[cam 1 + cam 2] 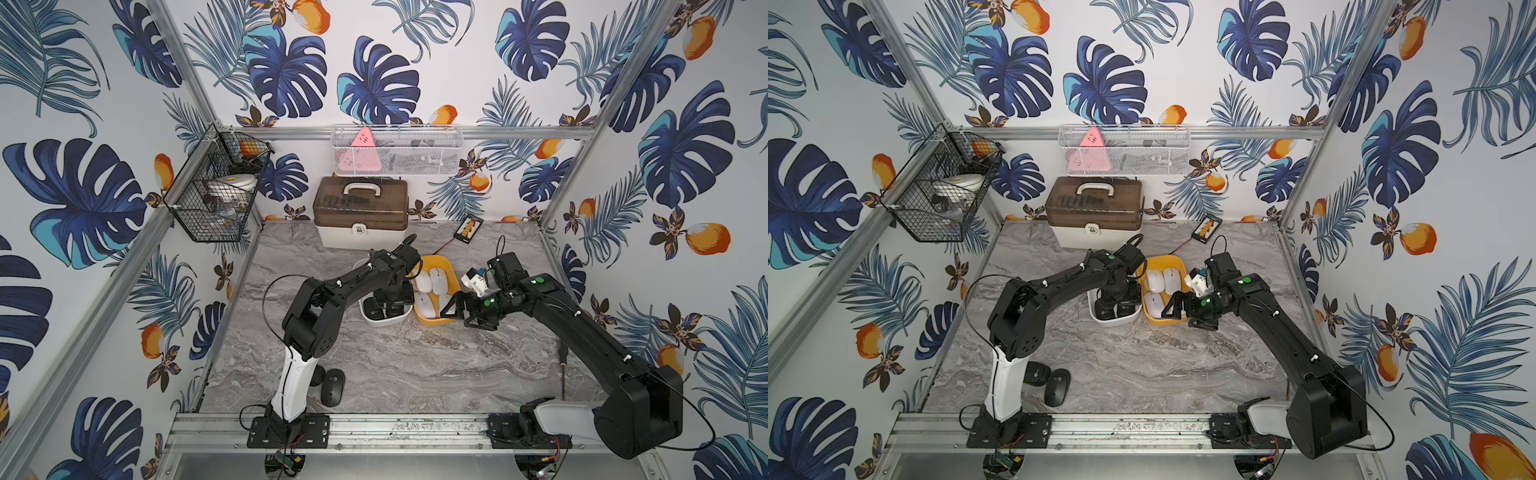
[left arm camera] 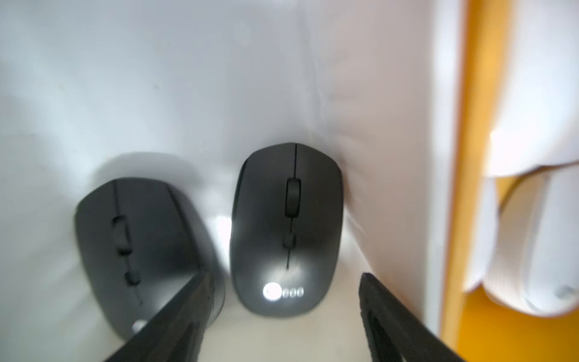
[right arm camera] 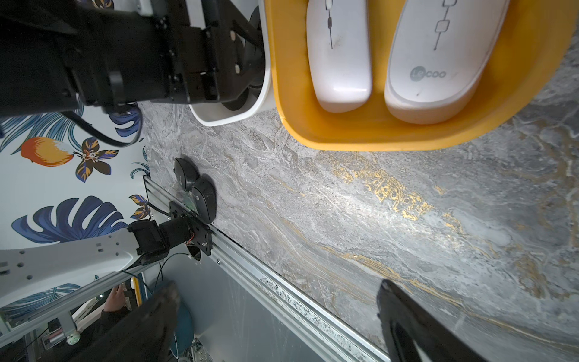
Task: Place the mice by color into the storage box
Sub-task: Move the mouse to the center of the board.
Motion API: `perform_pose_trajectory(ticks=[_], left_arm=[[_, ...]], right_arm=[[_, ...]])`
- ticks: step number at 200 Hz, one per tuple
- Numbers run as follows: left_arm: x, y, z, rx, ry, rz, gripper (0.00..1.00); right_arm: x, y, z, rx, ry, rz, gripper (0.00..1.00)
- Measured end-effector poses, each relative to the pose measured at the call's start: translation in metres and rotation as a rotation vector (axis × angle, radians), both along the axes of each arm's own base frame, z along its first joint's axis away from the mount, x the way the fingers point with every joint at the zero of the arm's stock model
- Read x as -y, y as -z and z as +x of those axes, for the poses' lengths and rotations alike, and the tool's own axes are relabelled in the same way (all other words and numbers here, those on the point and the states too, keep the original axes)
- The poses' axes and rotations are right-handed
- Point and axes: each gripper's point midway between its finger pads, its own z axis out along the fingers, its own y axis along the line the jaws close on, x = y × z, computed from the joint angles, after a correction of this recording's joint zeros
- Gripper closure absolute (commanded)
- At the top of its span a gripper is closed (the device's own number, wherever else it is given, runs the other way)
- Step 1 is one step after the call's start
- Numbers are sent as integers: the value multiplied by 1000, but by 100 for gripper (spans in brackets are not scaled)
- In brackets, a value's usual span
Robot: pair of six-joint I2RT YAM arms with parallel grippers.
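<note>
Left wrist view: showing two black mice lying side by side, wheels up, on the floor of the white bin (image 2: 188,78). Showing the sharper black mouse (image 2: 286,228) sitting just beside the bin wall and the blurred black mouse (image 2: 141,250) lying next to it. Showing the left gripper (image 2: 284,282) hanging over the pair with jaws standing apart and clamping nothing. Showing one finger (image 2: 175,319) overlapping the blurred black mouse; not possible to tell whether touching.

Standing directly against the white bin: yellow bin (image 3: 360,138), carrying the white mice. Right wrist view: showing two of these, a plain white mouse (image 3: 338,56) and a logo-marked white mouse (image 3: 438,62), lying parallel with wheels up. Showing more white mice (image 1: 424,282) behind them in both top views.

Showing the right gripper (image 3: 275,285) hovering at the near end of the yellow bin, jaws spread wide, with only bare table between the fingers.

Showing, in both top views, two loose black mice (image 1: 1057,386) lying just beside each other near the left arm's base, well apart from both bins, one partly hidden behind the arm.

Supporting everything: marble-patterned table (image 1: 415,365), with a closed tool case (image 1: 360,212) standing at its far edge against the wall.
</note>
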Motion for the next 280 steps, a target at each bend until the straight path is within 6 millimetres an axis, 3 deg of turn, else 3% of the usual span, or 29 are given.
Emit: perform_pose_trajectory(ticks=[33, 55, 81, 99, 118, 147, 178, 205, 232, 244, 280], left_arm=[[-14, -48, -23, 59, -5, -30, 18], [-37, -76, -68, 68, -1, -21, 18], [-84, -70, -136, -2, -53, 31, 24], [-116, -61, -175, -46, -128, 64, 39], [-139, -50, -203, -85, -211, 92, 57], [-159, -31, -221, -122, -342, 113, 48], [-169, -14, -236, -167, -433, 132, 48], [-177, -6, -247, -169, -497, 126, 62], [-187, 0, -261, -171, -569, 121, 91], [-192, 2, -267, -172, -603, 120, 98], [-201, 8, -281, -173, -696, 109, 100]], right_arm=[[-1, -1, 0, 3, -2, 1, 0], [-1, -2, -1, 8, -3, 5, 0], [-2, 1, -4, 3, -10, 14, 0], [-3, 3, -5, 2, -12, 22, 0], [-4, 3, -5, 1, -12, 31, 0], [-6, 1, -5, 5, -16, 37, 0], [-7, -3, -5, 20, -28, 42, 0], [-6, -2, -9, 22, -34, 42, 0], [-5, 2, -12, 11, -38, 40, 0], [-5, 2, -13, 13, -41, 39, 0], [-5, 3, -13, 13, -44, 41, 0]])
